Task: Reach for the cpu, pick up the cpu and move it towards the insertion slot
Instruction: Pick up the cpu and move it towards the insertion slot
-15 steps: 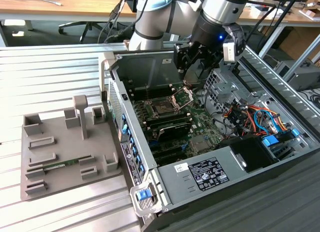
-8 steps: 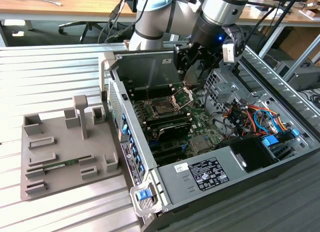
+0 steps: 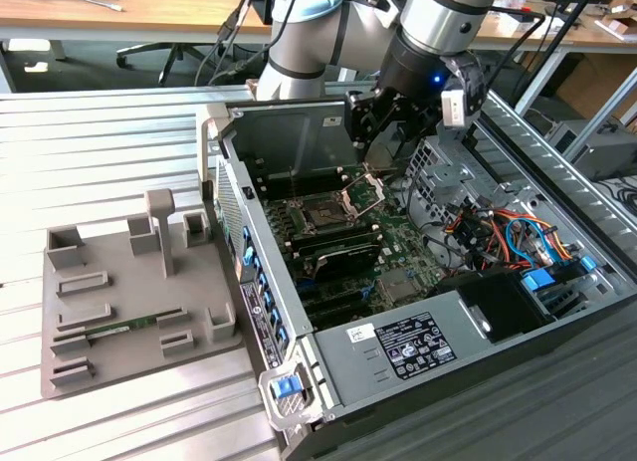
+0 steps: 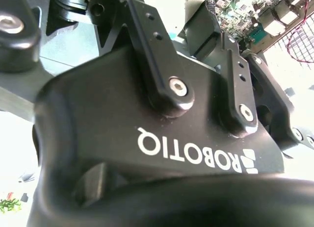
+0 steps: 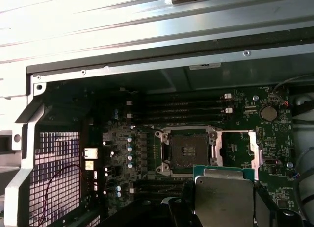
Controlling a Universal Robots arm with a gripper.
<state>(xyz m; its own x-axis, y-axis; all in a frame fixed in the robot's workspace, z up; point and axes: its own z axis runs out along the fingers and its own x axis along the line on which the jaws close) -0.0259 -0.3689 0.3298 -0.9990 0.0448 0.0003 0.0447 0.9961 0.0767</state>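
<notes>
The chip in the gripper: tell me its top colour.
Pale silvery-beige, with a green edge; the chip shows best in the first wrist view.

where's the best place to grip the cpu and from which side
By two opposite edges, coming from above its flat face. The cpu is a thin square chip, so only its rim offers purchase. In the first wrist view it already sits at the gripper, near the open insertion slot.

a lab: open computer case [image 3: 418, 312] on metal bench, cluttered desks [image 3: 119, 13] behind.
</notes>
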